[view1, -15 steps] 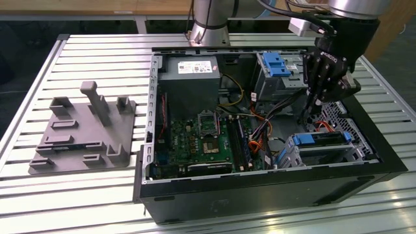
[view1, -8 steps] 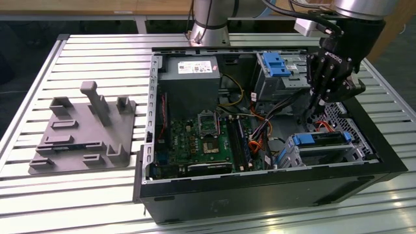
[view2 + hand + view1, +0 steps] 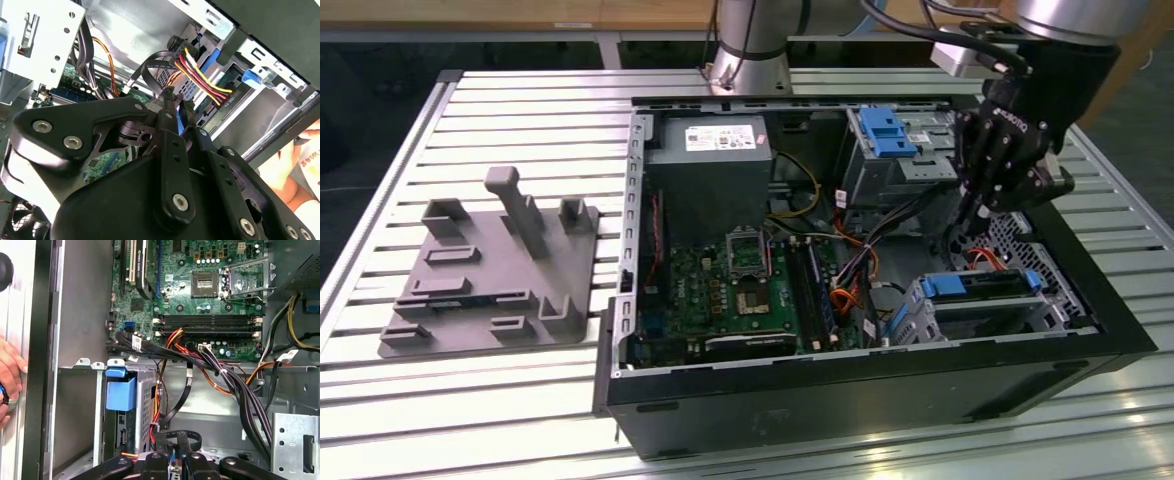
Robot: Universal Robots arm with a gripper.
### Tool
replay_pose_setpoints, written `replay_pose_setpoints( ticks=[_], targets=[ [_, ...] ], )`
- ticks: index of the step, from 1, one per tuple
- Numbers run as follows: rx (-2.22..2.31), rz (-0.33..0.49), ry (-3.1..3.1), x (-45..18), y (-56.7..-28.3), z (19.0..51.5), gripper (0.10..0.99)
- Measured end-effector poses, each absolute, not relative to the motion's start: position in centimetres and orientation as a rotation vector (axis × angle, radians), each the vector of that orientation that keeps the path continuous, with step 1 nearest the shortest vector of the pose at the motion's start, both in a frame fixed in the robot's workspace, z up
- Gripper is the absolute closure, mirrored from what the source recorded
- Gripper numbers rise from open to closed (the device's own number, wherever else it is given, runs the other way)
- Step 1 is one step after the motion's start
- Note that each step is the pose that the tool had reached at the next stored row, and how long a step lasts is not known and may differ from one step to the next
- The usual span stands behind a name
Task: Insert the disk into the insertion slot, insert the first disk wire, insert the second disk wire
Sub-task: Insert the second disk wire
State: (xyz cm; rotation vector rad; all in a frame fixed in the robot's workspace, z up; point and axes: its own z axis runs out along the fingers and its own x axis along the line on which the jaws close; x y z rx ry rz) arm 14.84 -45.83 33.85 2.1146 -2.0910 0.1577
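Observation:
The disk [image 3: 977,285], in its blue frame [image 3: 120,392], sits inside the insertion slot [image 3: 1001,318], a low perforated metal cage at the case's corner on the exterior view's right. A plug with red, yellow and black wires [image 3: 222,97] sits seated against the disk's end. My gripper [image 3: 977,222] reaches down into the case just behind the slot. In both wrist views its fingers [image 3: 167,107] stand pressed together, shut on the end of a black flat wire [image 3: 182,397] that loops down to them. The gripper [image 3: 172,437] hangs beside the slot's perforated wall [image 3: 145,400].
A person's hand [image 3: 7,375] is outside the case's edge near the slot. A bundle of black cables [image 3: 240,390] crosses beside the gripper. The taller grey cage with a blue latch [image 3: 887,130], power supply [image 3: 707,170] and motherboard [image 3: 734,290] fill the case. A grey fixture [image 3: 494,270] lies outside.

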Motion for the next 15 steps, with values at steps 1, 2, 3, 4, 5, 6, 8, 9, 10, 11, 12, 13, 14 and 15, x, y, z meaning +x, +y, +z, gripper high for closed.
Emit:
replay_pose_setpoints(
  ticks=[1,2,3,4,5,6,8,9,10,11,12,13,14,15],
  targets=[
    [2.11,0.156,-2.097,14.8,-45.9,33.8,0.886],
    [2.105,0.154,-2.103,14.8,-45.9,33.8,0.886],
    [2.099,0.152,-2.109,14.8,-46.0,33.8,0.886],
    [2.094,0.15,-2.115,14.8,-46.0,33.8,0.886],
    [2.089,0.148,-2.121,14.8,-46.1,33.8,0.886],
    [2.085,0.146,-2.127,14.8,-46.1,33.8,0.886],
    [2.081,0.141,-2.135,14.8,-46.3,33.8,0.886],
    [2.081,0.138,-2.137,14.8,-46.4,33.8,0.886],
    [2.083,0.134,-2.139,14.8,-46.5,33.8,0.886],
    [2.085,0.129,-2.142,14.8,-46.6,33.8,0.886],
    [2.087,0.125,-2.144,14.8,-46.8,33.8,0.886],
    [2.088,0.122,-2.146,14.8,-46.9,33.8,0.886],
    [2.09,0.117,-2.149,14.8,-47.1,33.8,0.886],
    [2.092,0.112,-2.152,14.8,-47.2,33.8,0.886]
  ],
)
